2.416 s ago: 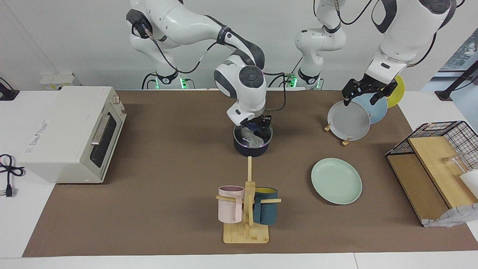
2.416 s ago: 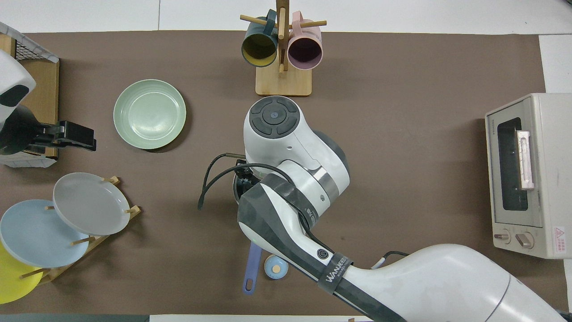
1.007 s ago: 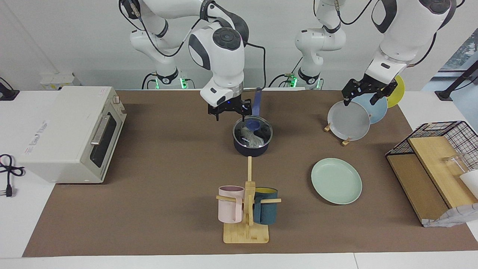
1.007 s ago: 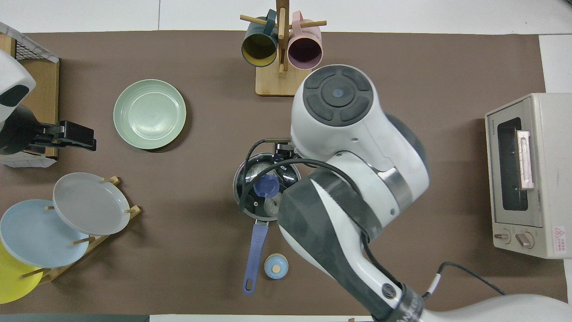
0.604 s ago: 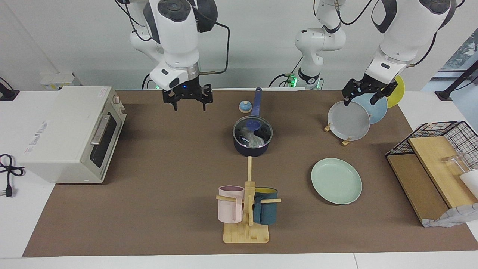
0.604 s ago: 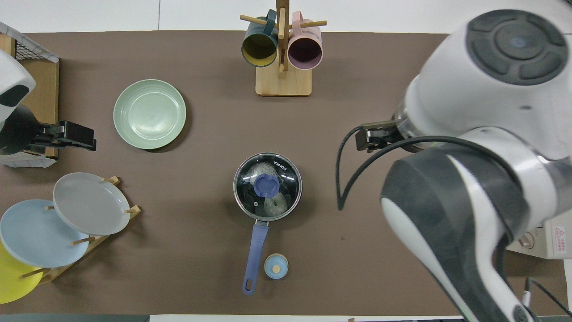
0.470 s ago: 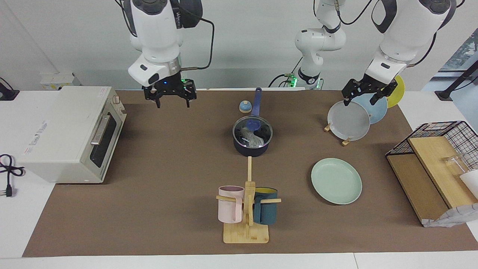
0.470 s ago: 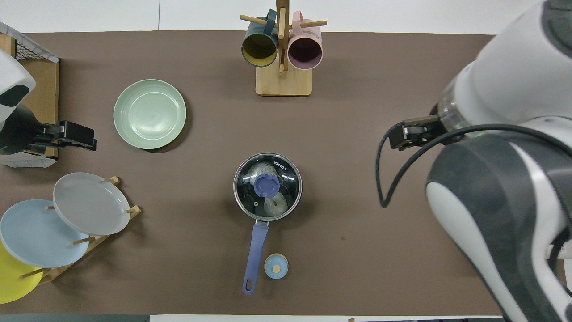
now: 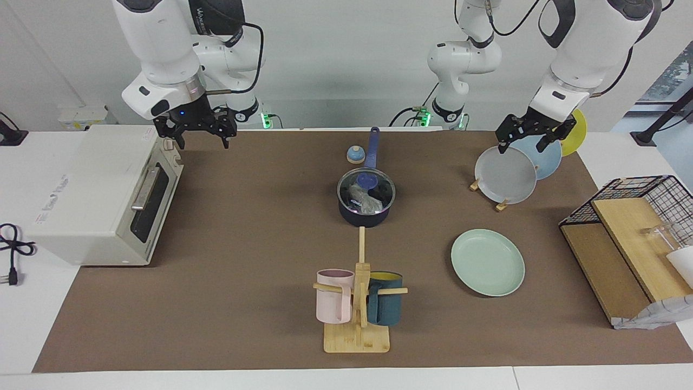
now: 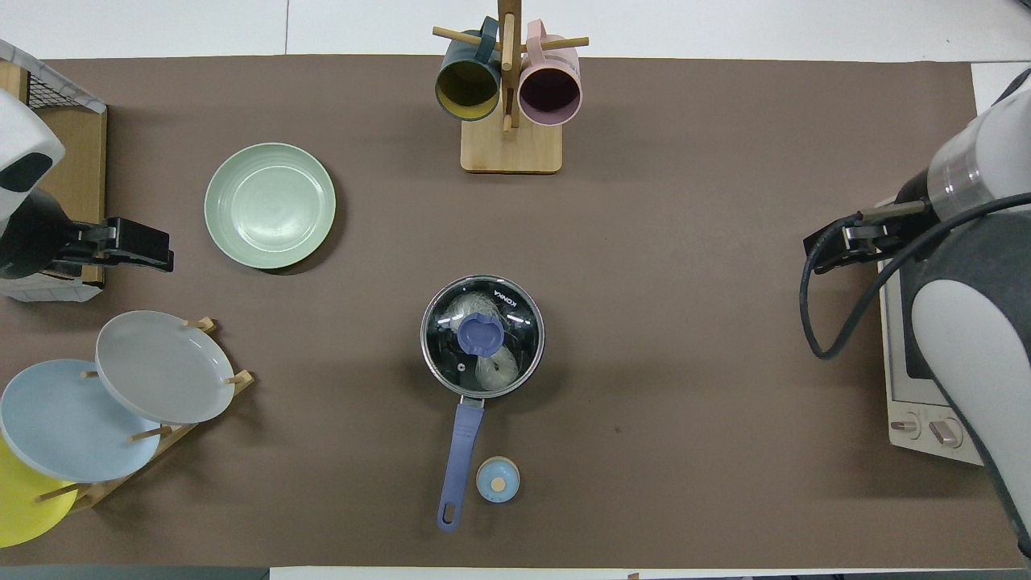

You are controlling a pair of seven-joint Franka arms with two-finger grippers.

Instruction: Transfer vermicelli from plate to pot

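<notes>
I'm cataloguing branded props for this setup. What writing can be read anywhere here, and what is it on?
"KONKA": on the glass lid sitting on the pot.
Toaster oven: faint printing on its top and a small red sticker, both unreadable.
Right arm: lettering on its dark band, not legible.

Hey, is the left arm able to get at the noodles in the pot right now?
Probably not directly. The noodles sit in the pot under a glass lid that covers them. The left hand hangs open over the plate rack, nothing between it and the pot, but the lid must come off first.
</notes>
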